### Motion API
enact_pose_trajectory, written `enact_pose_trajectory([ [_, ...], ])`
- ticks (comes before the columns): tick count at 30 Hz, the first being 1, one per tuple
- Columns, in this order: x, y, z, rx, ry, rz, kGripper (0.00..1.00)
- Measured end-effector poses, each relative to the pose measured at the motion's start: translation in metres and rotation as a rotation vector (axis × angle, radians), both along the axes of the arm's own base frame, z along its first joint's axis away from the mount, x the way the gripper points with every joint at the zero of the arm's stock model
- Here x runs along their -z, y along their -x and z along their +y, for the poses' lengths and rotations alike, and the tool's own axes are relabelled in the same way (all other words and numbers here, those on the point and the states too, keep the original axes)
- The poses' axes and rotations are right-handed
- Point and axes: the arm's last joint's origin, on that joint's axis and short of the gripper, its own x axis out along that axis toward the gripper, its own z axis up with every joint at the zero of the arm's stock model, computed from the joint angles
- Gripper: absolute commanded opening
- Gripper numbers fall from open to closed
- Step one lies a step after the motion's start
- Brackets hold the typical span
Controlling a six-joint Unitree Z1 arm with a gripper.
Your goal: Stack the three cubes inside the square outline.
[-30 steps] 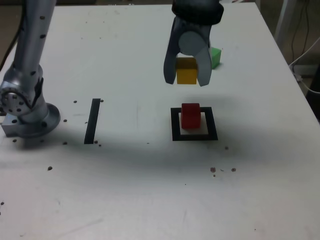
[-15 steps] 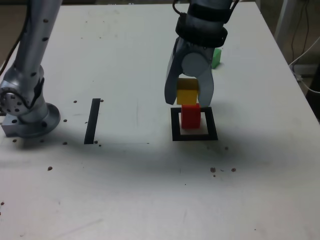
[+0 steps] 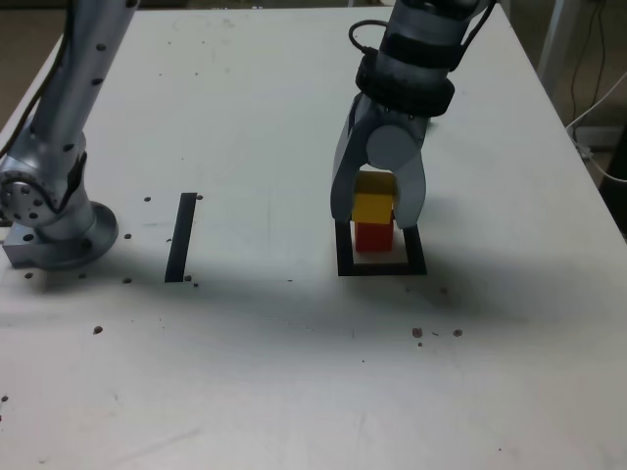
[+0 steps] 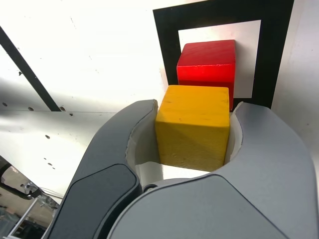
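Down came the gripper (image 3: pixel 377 217) from a second earlier, carrying the yellow cube (image 3: pixel 372 209) from high above the table until it sat right over the red cube (image 3: pixel 372 236). Both jaws were clamped on the yellow cube's sides, and the wrist view showed it snug between them (image 4: pixel 193 127). The red cube (image 4: pixel 207 60) stood inside the square outline (image 3: pixel 343 257), toward its twelve o'clock edge in the exterior view.

To do this well, the yellow faces wanted squaring with the red ones and full contact before any release; then a straight lift, so neither finger would clip the stack.

Whether yellow was touching red or only just above, neither view settled, though the exterior view showed no gap. No green cube was visible at all, probably hidden behind the arm. Part of the outline's twelve o'clock edge was covered too.
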Motion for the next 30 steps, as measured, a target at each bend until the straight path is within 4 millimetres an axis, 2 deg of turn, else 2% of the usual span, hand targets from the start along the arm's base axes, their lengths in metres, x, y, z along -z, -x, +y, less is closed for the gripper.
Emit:
enact_pose_trajectory([
  [9, 0.006, -0.004, 0.004, -0.003, -0.003, 0.002, 0.25],
  [11, 0.007, -0.005, 0.005, -0.003, -0.004, 0.001, 0.30],
  [13, 0.008, -0.005, 0.006, -0.002, -0.006, -0.003, 0.44],
  [17, 0.008, -0.006, 0.007, 0.003, -0.004, -0.012, 0.85],
  [19, 0.008, -0.007, 0.007, 0.005, -0.004, -0.016, 0.96],
  [21, 0.009, -0.007, 0.007, 0.005, -0.004, -0.017, 0.99],
  [30, 0.012, -0.003, 0.008, 0.007, -0.009, -0.005, 0.99],
])
